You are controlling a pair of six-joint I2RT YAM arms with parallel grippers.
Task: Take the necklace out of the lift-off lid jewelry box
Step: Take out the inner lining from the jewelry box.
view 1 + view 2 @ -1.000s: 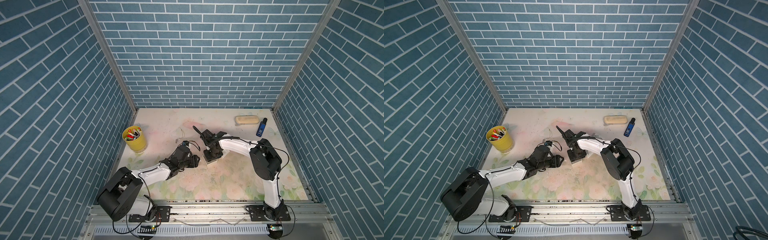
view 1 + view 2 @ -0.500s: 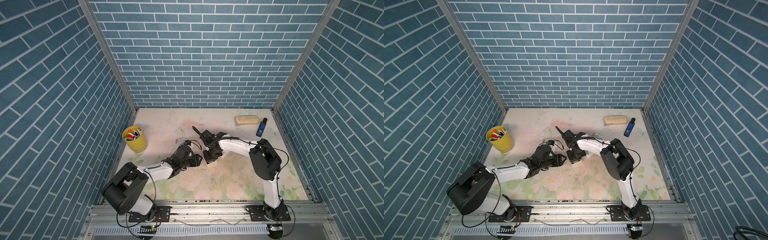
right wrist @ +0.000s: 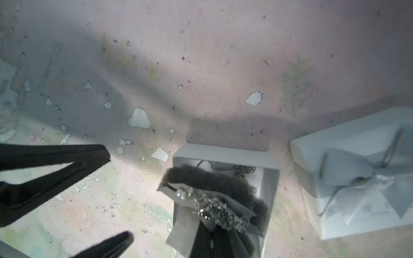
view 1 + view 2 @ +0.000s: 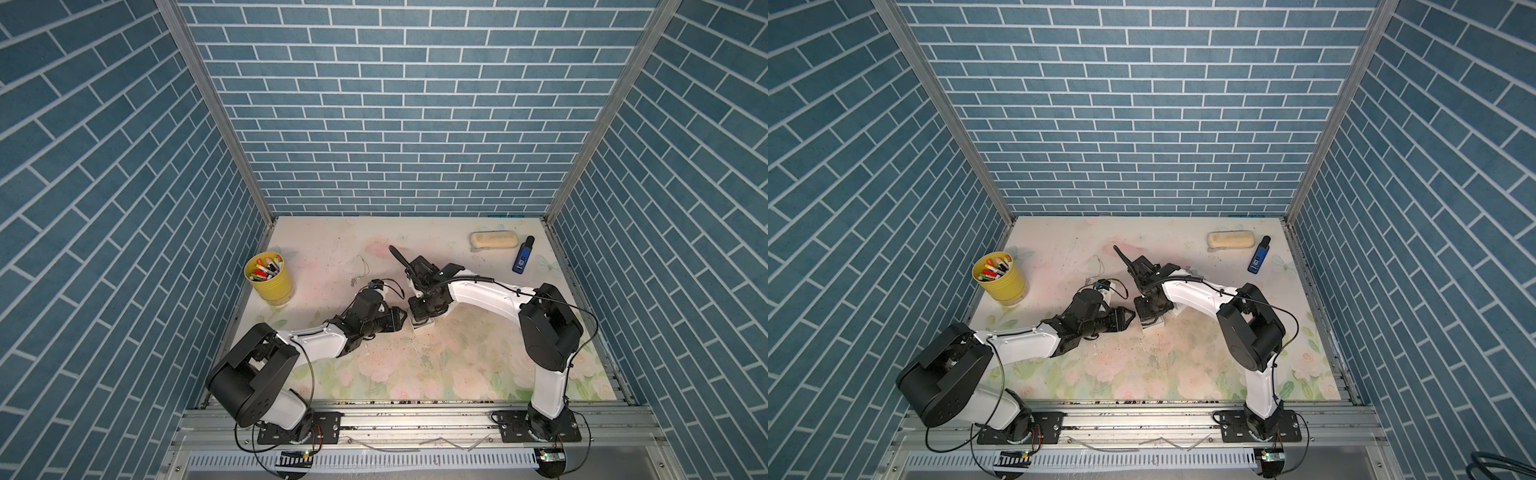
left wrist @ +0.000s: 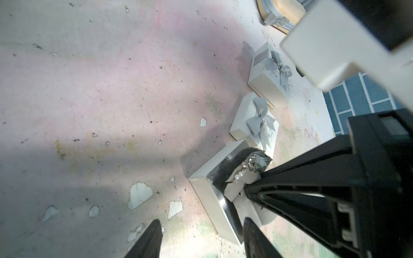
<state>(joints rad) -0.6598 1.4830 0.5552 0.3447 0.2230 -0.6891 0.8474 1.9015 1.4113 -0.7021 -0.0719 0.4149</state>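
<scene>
Necklace [image 3: 214, 207] on card [image 3: 185, 216] in open box [image 3: 223, 152]; lid [image 3: 348, 134] just beside; pen cup [image 4: 275, 287] well left.

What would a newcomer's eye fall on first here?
Centrally, the right gripper, jaws shut, pinches a pale card bearing a sparkling crystal necklace at an open white cardboard box; the left gripper, jaws open, hovers beside it. A yellow cup of markers stands near the left wall.

One open box [image 5: 212, 205], two bow-topped boxes [image 5: 254, 120] [image 5: 268, 78]. One yellow cup [image 4: 270, 278], one case [image 4: 494, 240], one blue bottle [image 4: 521, 259].
</scene>
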